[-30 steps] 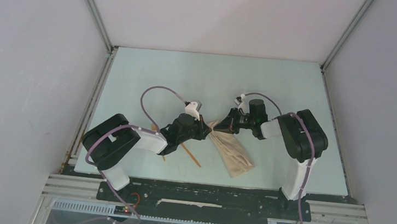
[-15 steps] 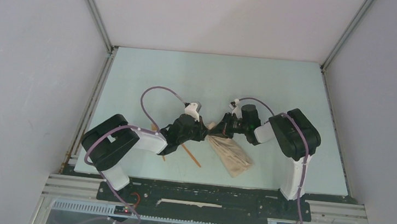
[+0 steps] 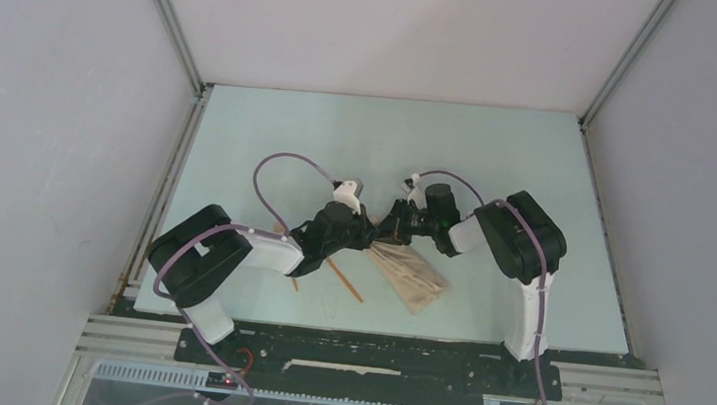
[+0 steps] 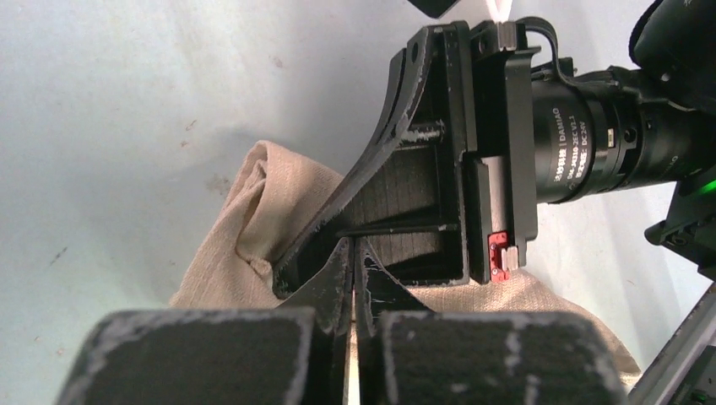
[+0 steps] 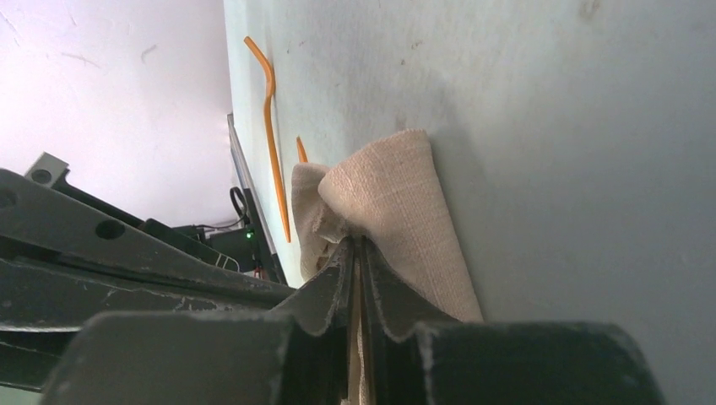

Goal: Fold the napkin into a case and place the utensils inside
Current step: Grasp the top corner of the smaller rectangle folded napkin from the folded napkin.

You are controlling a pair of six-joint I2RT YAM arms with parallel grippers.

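Both arms bend inward with wrists low and meet tip to tip near the middle of the pale green table (image 3: pixel 341 141). The left gripper (image 3: pixel 367 236) and right gripper (image 3: pixel 388 233) are each clenched on the far end of the beige cloth napkin (image 3: pixel 415 277), a narrow folded oblong lying diagonally. Two slim orange plastic utensils (image 3: pixel 347 282) lie just left of it. The right arm's black motor housing (image 4: pixel 574 135) reads "DAHAO".

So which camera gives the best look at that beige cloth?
Top external. Only it shows the whole napkin, a folded oblong lying slantwise. Both wrist views show just part of it close up; in the right wrist view, the right gripper pinches it.
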